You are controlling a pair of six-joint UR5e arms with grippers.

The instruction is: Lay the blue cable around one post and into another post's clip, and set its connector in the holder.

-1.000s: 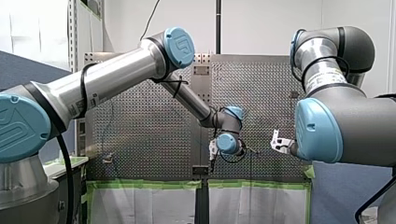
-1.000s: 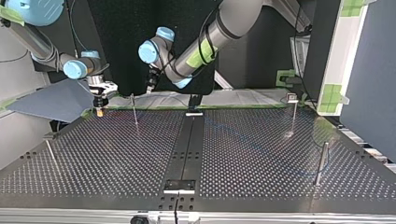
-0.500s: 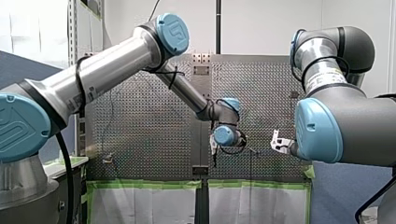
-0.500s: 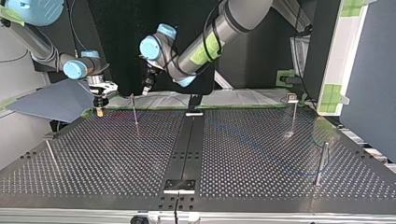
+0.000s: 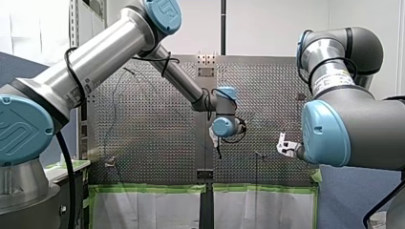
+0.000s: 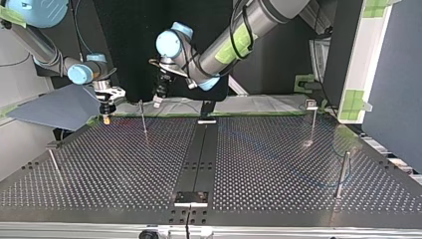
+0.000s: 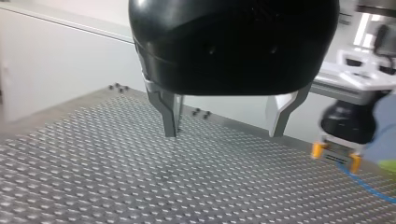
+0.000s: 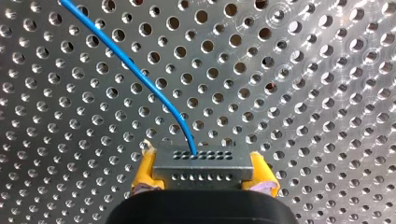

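At right gripper [image 8: 202, 181]: yellow pads [image 8: 141, 178] clamp connector [image 8: 201, 164] | cable [image 8: 140, 79] trails away over table [image 8: 327, 93] | left gripper [image 7: 224, 126] spread, empty, above table | step: routing begun, cable round one post | next: set cable in the other post's clip, keeping slack.

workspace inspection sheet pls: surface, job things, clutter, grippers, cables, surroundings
surface: perforated table, black strip down its middle.
job's things: connector held over the table; thin posts standing on it.
clutter: nothing seen.
grippers: my right gripper shut on the connector, yellow pads at its sides; my left gripper open, empty, above the table.
cables: blue cable leaves the connector and curves over the table; it runs round one post.
surroundings: green tape along the table's edge; white wall beyond.
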